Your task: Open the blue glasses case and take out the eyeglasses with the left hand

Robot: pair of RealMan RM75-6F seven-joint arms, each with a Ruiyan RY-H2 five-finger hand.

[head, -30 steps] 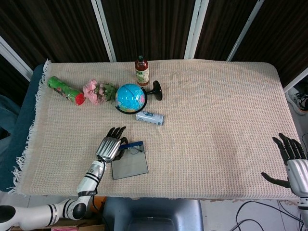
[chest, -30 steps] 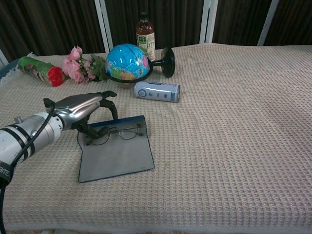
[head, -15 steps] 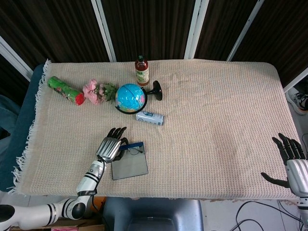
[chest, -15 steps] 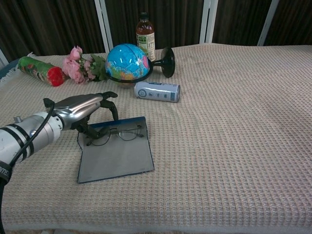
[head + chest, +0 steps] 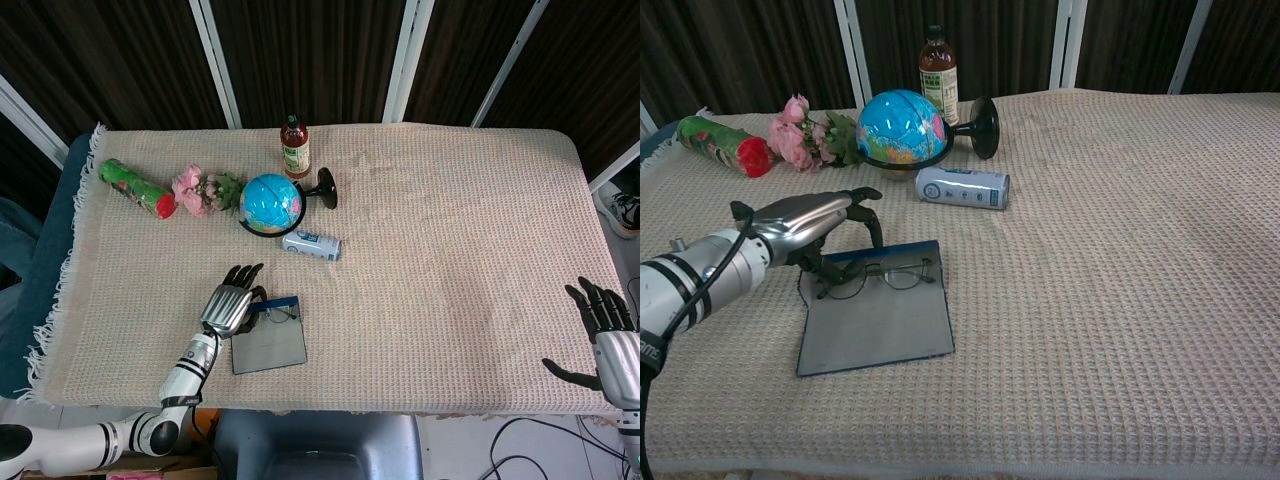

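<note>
Blue-edged grey glasses case [image 5: 878,320], beige woven tablecloth [image 5: 1120,260], blue globe [image 5: 900,128].

The silver left hand [image 5: 812,222] arches palm-down at near left, dark fingers [image 5: 868,215] curled downward. The right hand [image 5: 608,335] rests spread at near right.

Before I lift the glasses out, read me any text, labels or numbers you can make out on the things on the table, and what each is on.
No text reads clearly enough to quote.
Brown glass bottle with red cap: label print, too small to read.
White and blue can lying on its side: blue markings, blurred.
Blue globe on black stand: map lettering, unreadable.
Green and red tube: pattern only, no legible words.
Open blue glasses case: no text visible.
</note>
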